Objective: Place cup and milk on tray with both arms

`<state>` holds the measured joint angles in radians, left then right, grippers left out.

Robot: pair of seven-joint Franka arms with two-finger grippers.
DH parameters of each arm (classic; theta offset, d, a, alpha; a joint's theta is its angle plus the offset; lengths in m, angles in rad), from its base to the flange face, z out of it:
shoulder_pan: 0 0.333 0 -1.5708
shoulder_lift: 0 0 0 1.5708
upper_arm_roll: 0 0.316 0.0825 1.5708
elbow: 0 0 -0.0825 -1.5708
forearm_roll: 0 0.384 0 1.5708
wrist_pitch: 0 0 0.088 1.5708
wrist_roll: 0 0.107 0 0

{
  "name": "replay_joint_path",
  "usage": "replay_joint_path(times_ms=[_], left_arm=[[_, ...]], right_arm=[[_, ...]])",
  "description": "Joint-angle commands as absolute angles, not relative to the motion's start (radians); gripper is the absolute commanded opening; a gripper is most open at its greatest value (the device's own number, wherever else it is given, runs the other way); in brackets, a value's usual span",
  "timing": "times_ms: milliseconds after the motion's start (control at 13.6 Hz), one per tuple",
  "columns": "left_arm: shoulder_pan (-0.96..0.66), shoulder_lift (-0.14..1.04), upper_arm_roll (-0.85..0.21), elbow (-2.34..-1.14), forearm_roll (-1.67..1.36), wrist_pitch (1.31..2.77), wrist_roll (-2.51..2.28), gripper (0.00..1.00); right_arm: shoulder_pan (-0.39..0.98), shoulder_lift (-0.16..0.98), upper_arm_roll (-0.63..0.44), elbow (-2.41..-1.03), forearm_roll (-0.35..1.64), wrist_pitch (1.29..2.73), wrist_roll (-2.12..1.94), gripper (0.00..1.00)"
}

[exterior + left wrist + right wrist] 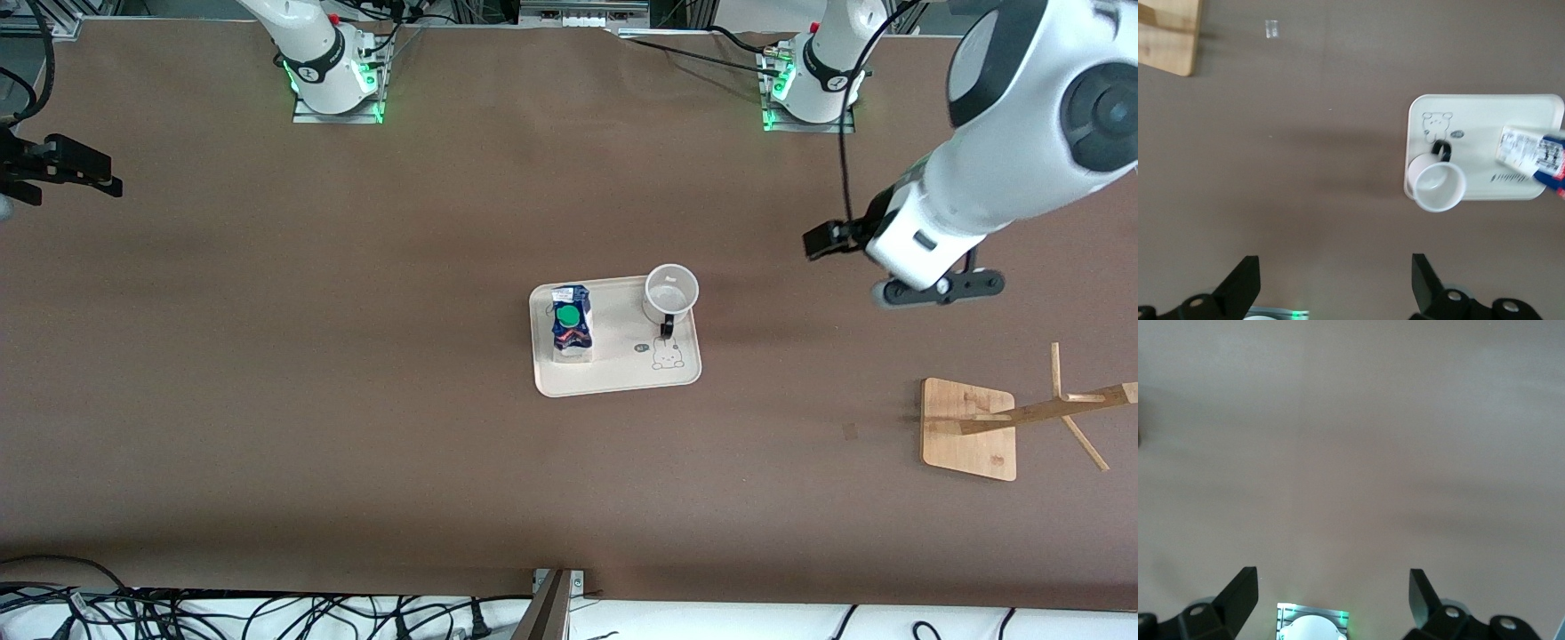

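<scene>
Both black two-finger grippers read spread and empty on my feeds. My right gripper [1331,593] hangs over bare brown table at its own end. On the cream rectangular tray [622,378] mid-table, I see the blue-and-white milk carton [571,324] upright, then the white ceramic cup [670,294] toward the left arm's end. My left gripper [1336,283] hovers over bare table beside the tray.

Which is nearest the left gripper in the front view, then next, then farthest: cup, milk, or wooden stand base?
From the open left gripper, up over bare table:
1. Cup, on the tray.
2. Wooden stand base, toward the left arm's end.
3. Milk, on the tray's right-arm end.
</scene>
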<state>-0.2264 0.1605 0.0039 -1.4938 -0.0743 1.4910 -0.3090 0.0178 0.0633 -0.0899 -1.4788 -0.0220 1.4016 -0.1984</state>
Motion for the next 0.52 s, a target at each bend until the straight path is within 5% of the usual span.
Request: replay_joint_path(times_ms=[0, 442], left_arm=[[-0.167, 0.052, 0.002, -1.618, -0.025, 1.528, -0.158, 1.00], [-0.107, -0.051, 0.048, -1.763, 0.015, 1.609, -0.048, 1.00]], right_arm=[[0.017, 0.048, -0.055, -1.493, -0.084, 1.413, -0.195, 1.00], [0.017, 0.054, -0.048, -1.494, -0.104, 1.440, -0.181, 1.00]])
